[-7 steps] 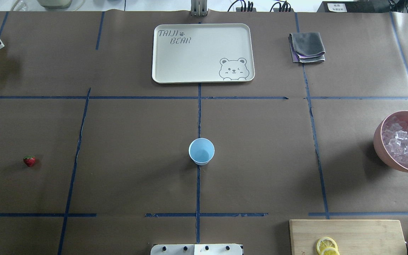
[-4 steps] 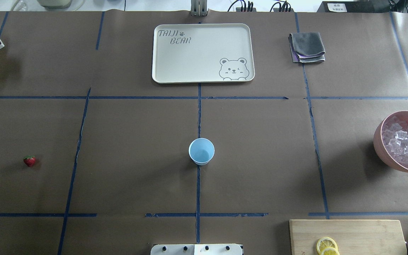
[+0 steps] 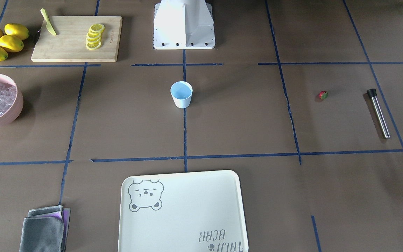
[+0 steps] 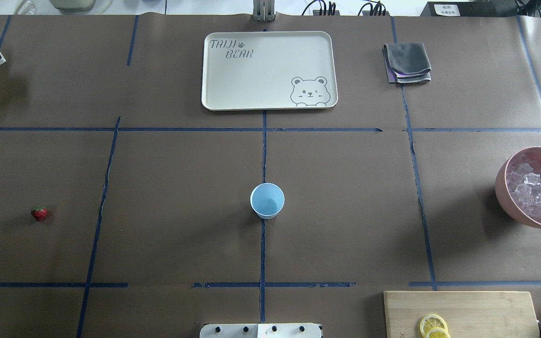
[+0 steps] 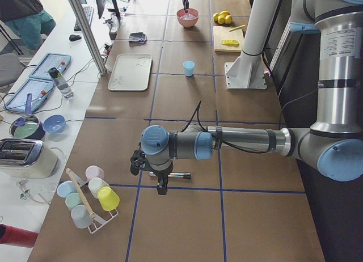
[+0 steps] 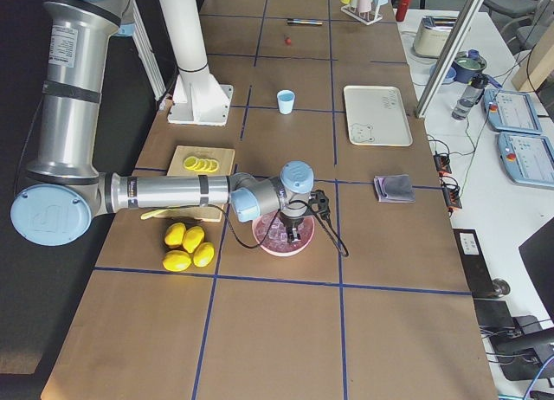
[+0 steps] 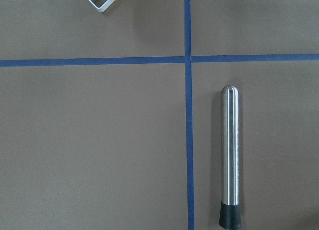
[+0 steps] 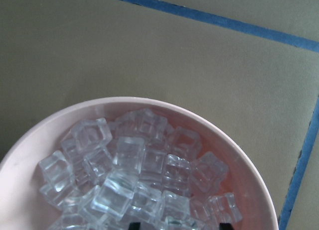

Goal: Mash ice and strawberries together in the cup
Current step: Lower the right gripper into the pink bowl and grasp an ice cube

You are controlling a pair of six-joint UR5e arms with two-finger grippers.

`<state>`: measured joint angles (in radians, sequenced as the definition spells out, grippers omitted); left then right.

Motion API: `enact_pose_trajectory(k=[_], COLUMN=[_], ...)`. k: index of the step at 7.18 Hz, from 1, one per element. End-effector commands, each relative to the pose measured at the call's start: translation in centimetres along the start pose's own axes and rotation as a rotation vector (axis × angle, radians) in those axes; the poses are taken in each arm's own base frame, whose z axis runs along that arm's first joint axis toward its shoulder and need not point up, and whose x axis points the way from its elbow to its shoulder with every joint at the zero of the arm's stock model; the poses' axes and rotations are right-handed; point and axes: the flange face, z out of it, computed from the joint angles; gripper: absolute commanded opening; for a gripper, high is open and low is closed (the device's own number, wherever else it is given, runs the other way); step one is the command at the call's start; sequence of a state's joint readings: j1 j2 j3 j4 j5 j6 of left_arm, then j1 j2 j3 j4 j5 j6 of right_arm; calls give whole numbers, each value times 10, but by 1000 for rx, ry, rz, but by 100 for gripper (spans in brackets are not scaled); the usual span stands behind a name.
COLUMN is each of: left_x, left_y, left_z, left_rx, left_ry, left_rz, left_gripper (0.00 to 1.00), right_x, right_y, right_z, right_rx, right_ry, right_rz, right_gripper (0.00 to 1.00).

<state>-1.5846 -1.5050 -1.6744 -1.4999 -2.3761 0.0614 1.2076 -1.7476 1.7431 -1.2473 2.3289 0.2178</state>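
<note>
Brown tabletop [image 4: 181,164] is shown, cup [image 4: 267,201] at centre. Right gripper [image 8: 178,226] is held apart over ice [image 8: 124,165] in a pink bowl [image 8: 30,155]; left gripper's state cannot be told.

cup [image 4: 267,201] mid-table, well apart from tray [image 4: 261,80], bowl [image 4: 503,192] & strawberry [image 4: 39,213], approach open all sides

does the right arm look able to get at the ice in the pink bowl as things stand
Probably yes. The right pincer hangs directly over the bowl with its jaws apart, and the ice lies heaped and uncovered, with nothing between them.
</note>
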Motion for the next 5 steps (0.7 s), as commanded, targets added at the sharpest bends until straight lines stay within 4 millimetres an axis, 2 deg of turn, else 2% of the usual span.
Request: enact_pose_trajectory(k=[1, 5], left_x=[1, 1], left_y=[0, 0], left_z=[-2, -2], left_rx=[3, 3], left_ry=[0, 0], left_rz=[1, 1], left_gripper=[100, 100], right_x=[3, -1], right_y=[2, 3], right_z=[4, 17], right_rx=[-8, -37], right_ry=[0, -3], right_rz=[5, -7], right_gripper=[59, 58])
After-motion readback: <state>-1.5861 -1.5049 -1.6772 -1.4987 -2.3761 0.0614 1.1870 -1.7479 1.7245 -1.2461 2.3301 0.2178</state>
